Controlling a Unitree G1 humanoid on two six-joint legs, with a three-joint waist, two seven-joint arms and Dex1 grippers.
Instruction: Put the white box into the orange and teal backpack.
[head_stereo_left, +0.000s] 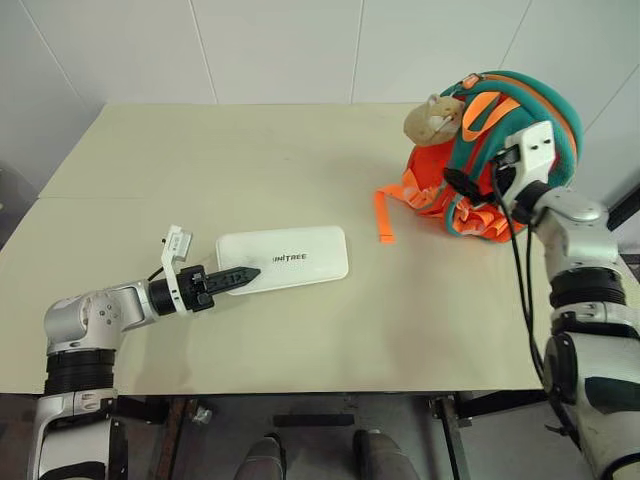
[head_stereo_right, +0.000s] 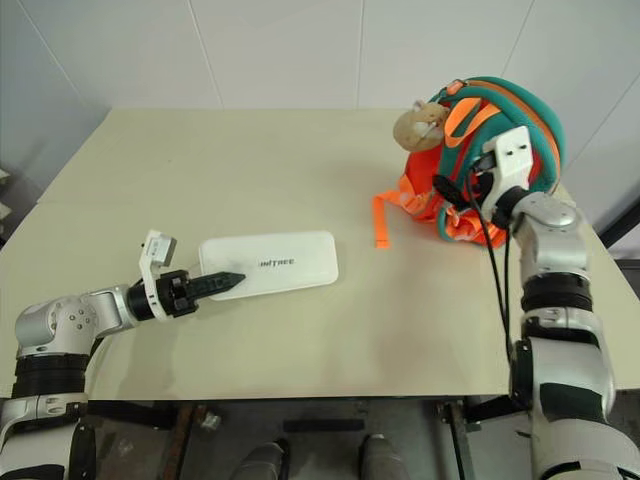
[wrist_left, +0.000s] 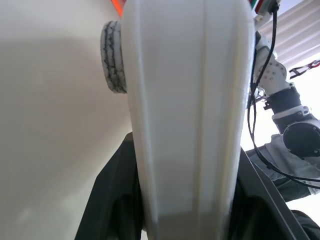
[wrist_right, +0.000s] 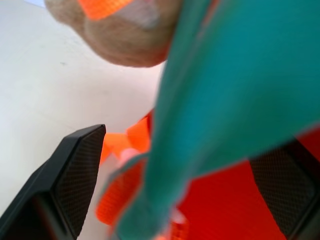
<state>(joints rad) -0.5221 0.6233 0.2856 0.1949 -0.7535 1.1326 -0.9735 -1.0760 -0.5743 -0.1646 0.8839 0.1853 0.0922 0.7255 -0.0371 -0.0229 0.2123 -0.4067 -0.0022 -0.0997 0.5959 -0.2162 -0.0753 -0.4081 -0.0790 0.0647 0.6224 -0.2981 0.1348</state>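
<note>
Pale beige tabletop (head_stereo_left: 250, 150) spreads under white wall panels, with a seam running across its left part.

On it, left of centre, the white box (head_stereo_left: 290, 258) lies with dark lettering on its top face. The left tool (head_stereo_left: 240, 277) comes in from the left, nearly level, and is clenched on the box's near left end: one black finger (head_stereo_left: 232, 278) lies across the top face, and the left wrist view shows the box's white edge (wrist_left: 187, 110) standing between the two dark fingers, so the box is grasped there. That end is lifted off the tabletop.

At the far right of the tabletop sits the orange and teal backpack (head_stereo_left: 520, 110), bunched up, its teal padded straps arching over the orange body. A tan plush charm (head_stereo_left: 432, 118) hangs at its upper left side. A loose orange webbing strap (head_stereo_left: 384, 216) trails from the backpack onto the tabletop toward the box; box and backpack are well apart.

The right tool (wrist_right: 185, 185) is at the front of the backpack with its jaws spread wide. In the right wrist view a teal strap (wrist_right: 240, 100) runs between its two black fingers (wrist_right: 80, 175), with orange fabric behind; the fingers do not press on it, so the tool is released, not gripping
</note>
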